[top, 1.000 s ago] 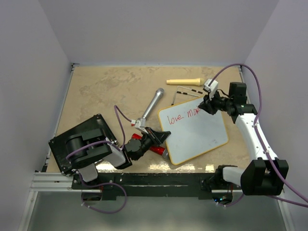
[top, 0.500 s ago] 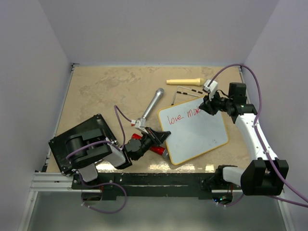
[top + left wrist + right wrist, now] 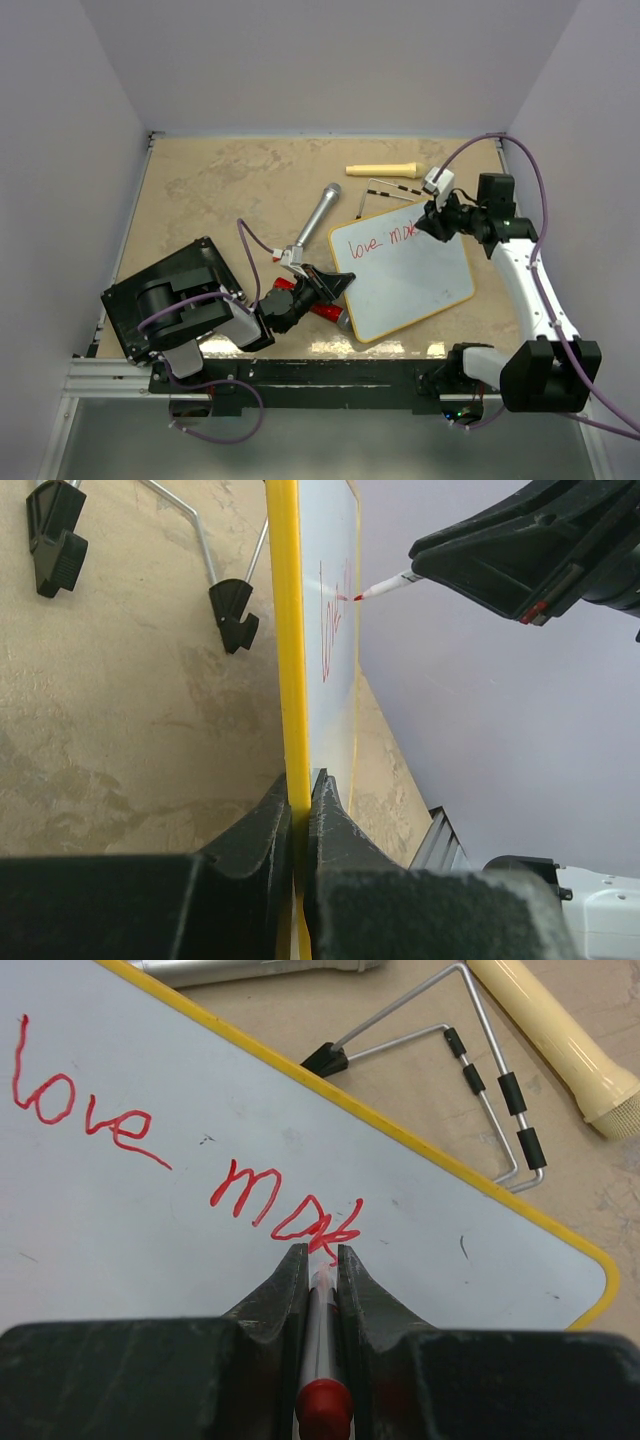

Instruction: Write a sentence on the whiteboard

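Gripping the marker [image 3: 320,1332] by its grey barrel, my right gripper [image 3: 320,1252] is clamped tight, red tip just off the whiteboard [image 3: 415,285]. The board is glossy white with a yellow rim and rounded corners, and lies right of centre on the marbled beige table [image 3: 220,180]. My left gripper [image 3: 300,782] pinches the rim's near-left edge. I read the sentence [image 3: 384,238] as "love mak", longer than a second ago; board unmoved. Count: one marker, one board, two words, one line.
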